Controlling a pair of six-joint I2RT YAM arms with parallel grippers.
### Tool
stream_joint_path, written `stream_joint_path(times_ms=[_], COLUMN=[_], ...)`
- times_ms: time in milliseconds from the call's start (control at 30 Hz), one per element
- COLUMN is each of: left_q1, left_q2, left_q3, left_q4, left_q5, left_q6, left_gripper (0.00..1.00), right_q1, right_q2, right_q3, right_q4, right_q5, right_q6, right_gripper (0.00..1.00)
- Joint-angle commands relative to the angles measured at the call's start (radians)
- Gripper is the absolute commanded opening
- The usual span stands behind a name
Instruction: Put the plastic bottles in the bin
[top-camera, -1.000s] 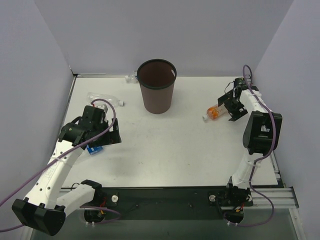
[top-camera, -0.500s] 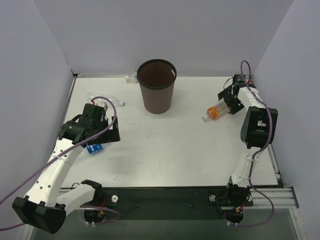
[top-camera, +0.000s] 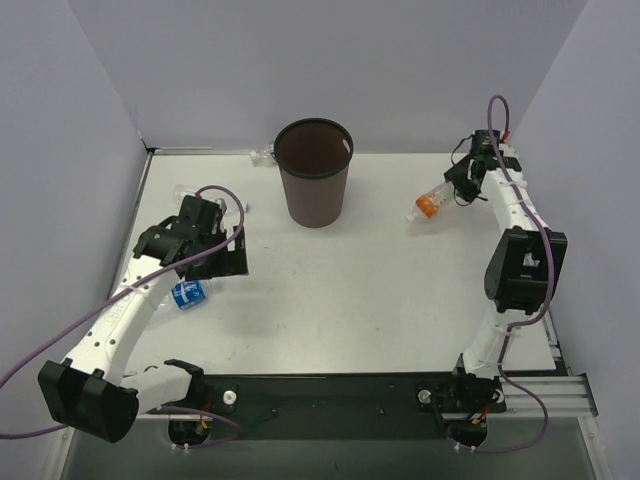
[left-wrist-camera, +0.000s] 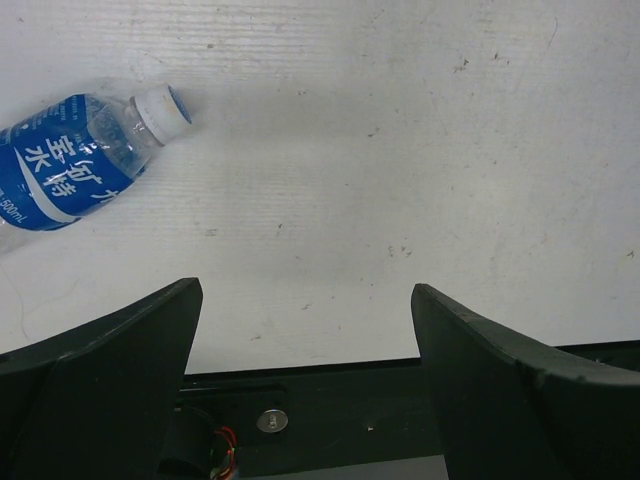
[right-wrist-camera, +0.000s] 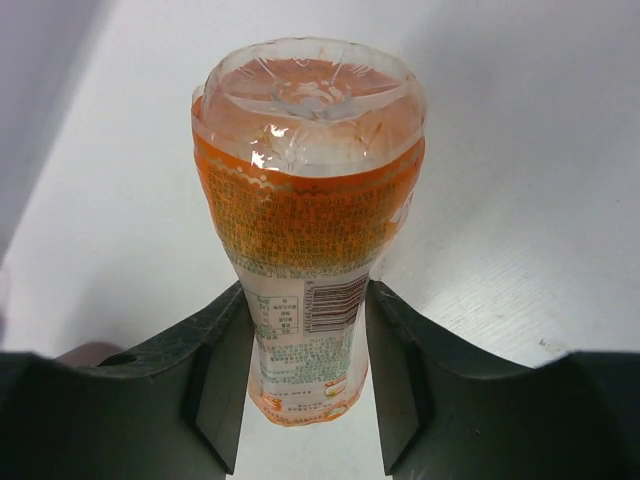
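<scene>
Orange bottle (top-camera: 428, 206) is up off the table (top-camera: 350, 290) now; a second ago it was lying flat out on the right. The right gripper (right-wrist-camera: 305, 385) is pinching it across the labelled waist, one finger on each side, and it hangs tilted in the air well to the right of the bin (top-camera: 315, 195). My left arm also swung round a bit, so the blue-labelled bottle (left-wrist-camera: 70, 165) shows more plainly just beside it, lying on its side near the left edge.

Handling-wise, I'd guess these are featherlight, thin-walled things with slick film labels, so they'd dent or squirt out if squeezed hard. The narrow waist seems the sane place to hold (that's where the fingers sit on the orange one), firm but not crushing.

The left gripper (left-wrist-camera: 305, 300) has its jaws spread wide with nothing between them, hovering over bare table to the right of the blue one's cap. One clear bottle (top-camera: 262, 155) peeks out behind the bin's far left; another (top-camera: 190, 190) lies beyond my left arm, mostly hidden.
</scene>
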Motion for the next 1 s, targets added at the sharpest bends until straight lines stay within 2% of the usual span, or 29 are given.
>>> stream_joint_path(times_ms=[0, 133, 267, 400, 667, 900, 967], left_q1=[-0.005, -0.004, -0.003, -0.003, 0.001, 0.015, 0.027], left_q2=[0.026, 0.029, 0.023, -0.019, -0.105, -0.132, -0.143], left_q3=[0.057, 0.056, 0.054, 0.034, 0.050, 0.053, 0.053], left_q4=[0.073, 0.096, 0.096, 0.112, 0.063, -0.065, -0.085], left_q5=[0.027, 0.022, 0.011, -0.011, -0.185, -0.321, -0.324], left_q6=[0.006, 0.000, -0.010, 0.008, 0.081, 0.082, 0.071], left_gripper=[0.98, 0.97, 0.97, 0.98, 0.97, 0.97, 0.97], right_q1=[0.053, 0.122, 0.211, 0.293, 0.414, 0.491, 0.494], right_q2=[-0.167, -0.242, -0.305, -0.336, -0.218, -0.083, -0.037], right_q3=[0.061, 0.096, 0.143, 0.136, 0.330, 0.450, 0.470], right_q4=[0.050, 0.104, 0.195, 0.414, 0.507, 0.539, 0.549], right_q5=[0.010, 0.003, -0.011, -0.088, -0.210, -0.192, -0.185], right_q6=[-0.066, -0.138, -0.277, -0.391, -0.517, -0.561, -0.555], right_gripper=[0.38, 0.38, 0.38, 0.36, 0.33, 0.30, 0.34])
